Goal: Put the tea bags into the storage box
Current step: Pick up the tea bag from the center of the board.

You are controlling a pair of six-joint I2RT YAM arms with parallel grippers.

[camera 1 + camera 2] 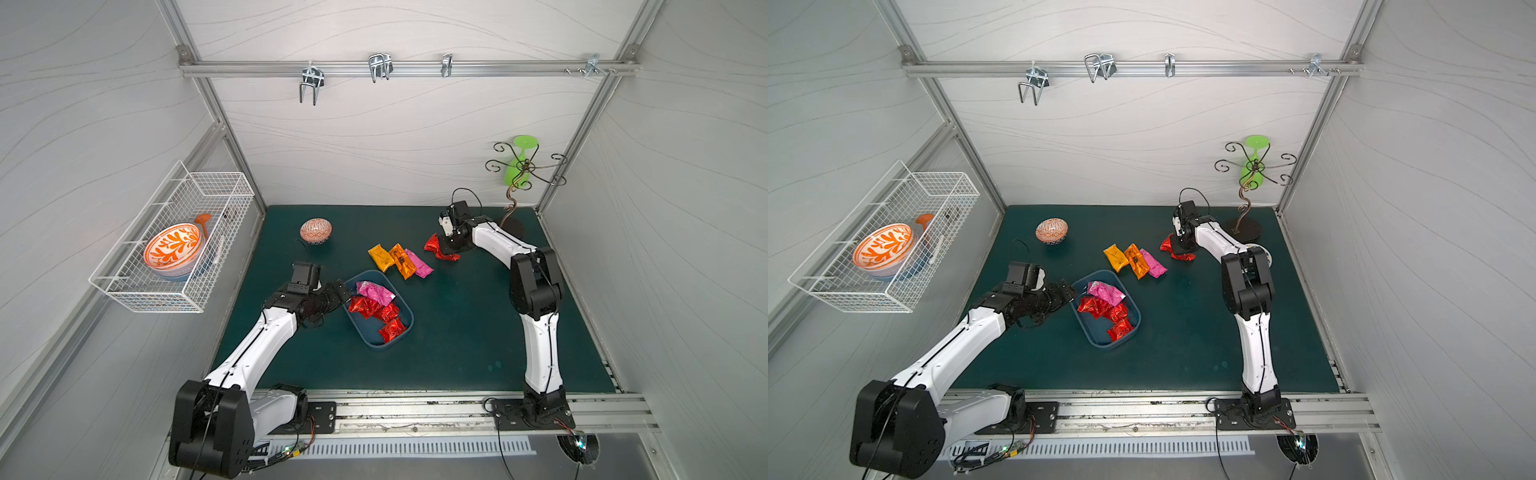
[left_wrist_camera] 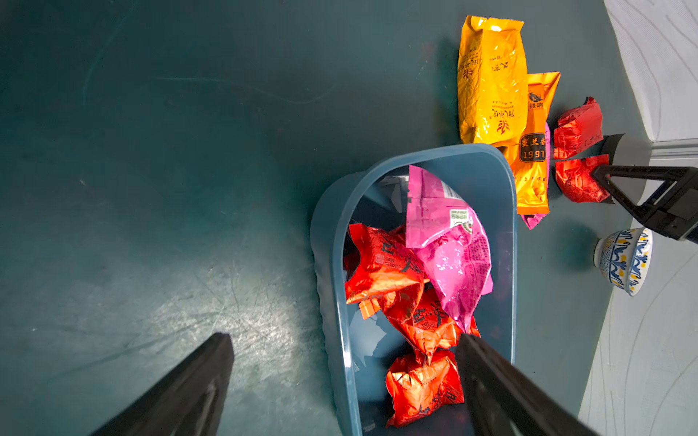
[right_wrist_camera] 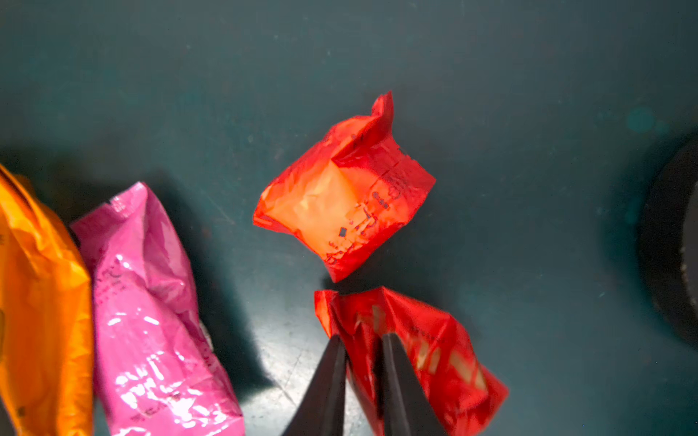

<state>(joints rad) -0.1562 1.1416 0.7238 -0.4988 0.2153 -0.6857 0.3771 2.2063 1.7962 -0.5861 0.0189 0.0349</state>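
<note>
Both top views look down from high above the near edge onto the whole table (image 1: 457, 332); both close-in wrist cameras share two red tea bags (image 2: 578, 128) (image 3: 347, 188).

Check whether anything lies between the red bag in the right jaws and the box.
Yes. The yellow bag, orange bag and pink bag lie flat on the mat between the held red bag and the box. A lifted carry would probably clear them. The left jaws stand open at the box's opposite side, off that line.
</note>
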